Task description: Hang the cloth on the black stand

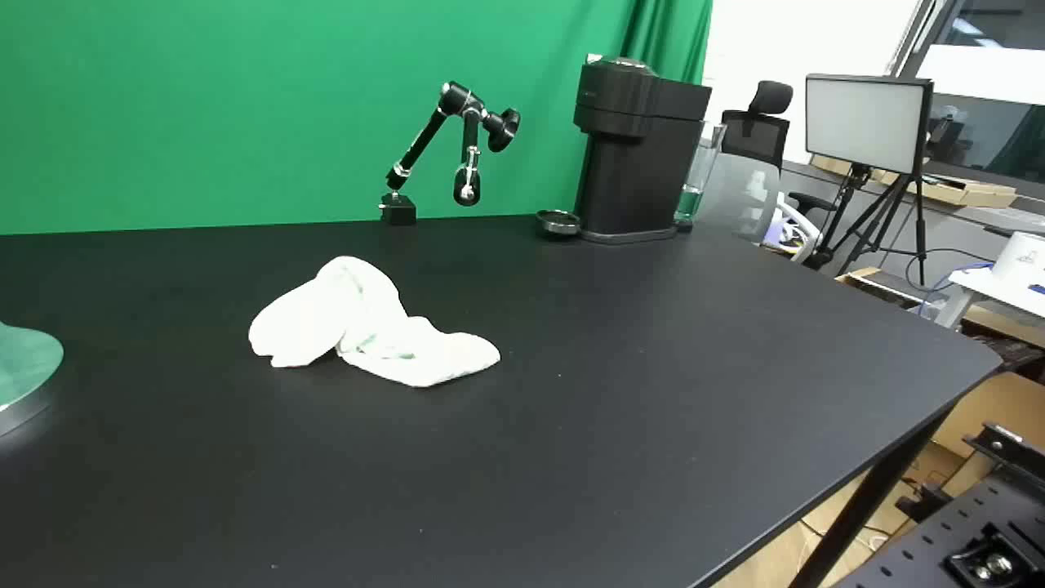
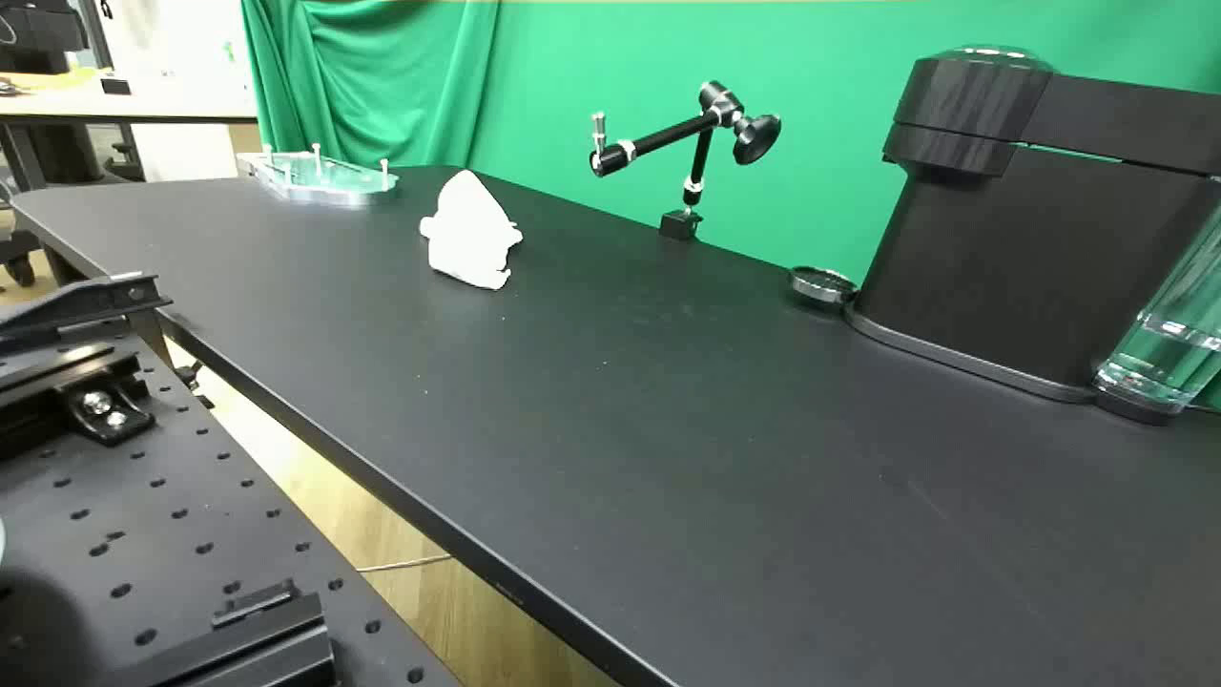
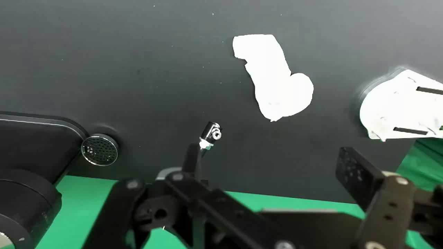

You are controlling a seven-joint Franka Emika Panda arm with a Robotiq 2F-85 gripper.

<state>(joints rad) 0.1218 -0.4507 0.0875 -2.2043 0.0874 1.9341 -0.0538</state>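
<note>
A white cloth lies crumpled on the dark table, seen in both exterior views as a cloth (image 1: 371, 314) with a raised fold and as a peaked cloth (image 2: 469, 234). From above, the cloth (image 3: 271, 79) has a bent, elongated shape. Clamped at the table's back edge is the black stand (image 1: 422, 147), its jointed rods and knob also showing on the stand (image 2: 668, 136). Only the tip of the stand (image 3: 209, 133) shows past a finger in the wrist view. My gripper (image 3: 274, 162) stands wide open, nothing between its fingers, above the table; neither exterior view shows it.
A bulky black appliance (image 1: 633, 155) with a water tank (image 2: 1169, 324) stands at the back edge, a small round drip tray (image 2: 822, 284) beside it. A clear plate with pegs (image 2: 324, 181) rests at the table's far end. A green curtain (image 1: 245, 106) hangs behind.
</note>
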